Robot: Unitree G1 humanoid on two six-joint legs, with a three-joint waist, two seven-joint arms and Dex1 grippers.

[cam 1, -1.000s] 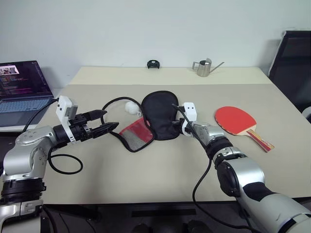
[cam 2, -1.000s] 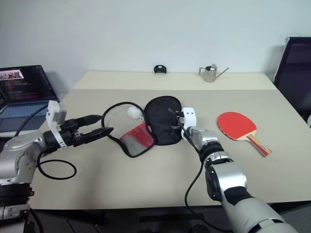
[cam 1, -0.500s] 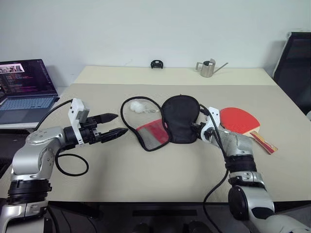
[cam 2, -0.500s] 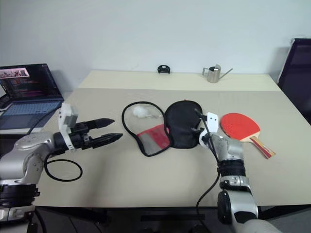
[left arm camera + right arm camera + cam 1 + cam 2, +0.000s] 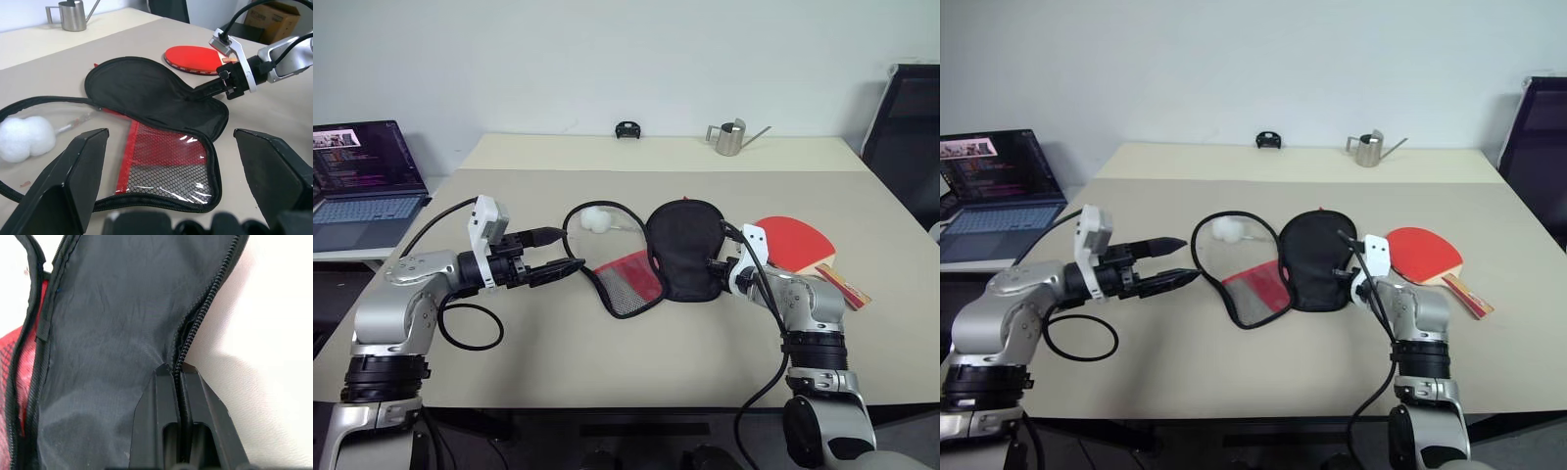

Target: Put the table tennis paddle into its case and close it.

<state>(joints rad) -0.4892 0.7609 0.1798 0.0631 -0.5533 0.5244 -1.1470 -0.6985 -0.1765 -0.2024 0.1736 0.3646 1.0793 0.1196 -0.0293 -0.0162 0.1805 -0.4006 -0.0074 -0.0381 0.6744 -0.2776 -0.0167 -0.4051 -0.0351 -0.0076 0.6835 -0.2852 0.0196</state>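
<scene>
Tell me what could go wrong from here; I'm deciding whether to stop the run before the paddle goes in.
1. The right hand is shut on the case at its zipper rim only; a pull could slip off.
2. The open case lies to the left of the table tennis paddle, so dragging it right may shove the paddle.
3. The white ball sits inside the open flap's rim and could get zipped in.

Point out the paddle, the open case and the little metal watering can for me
table tennis paddle (image 5: 795, 238): left eye view, red rubber face.
case (image 5: 683, 252): left eye view, black fabric flap.
watering can (image 5: 727, 138): left eye view, metal body.
</scene>
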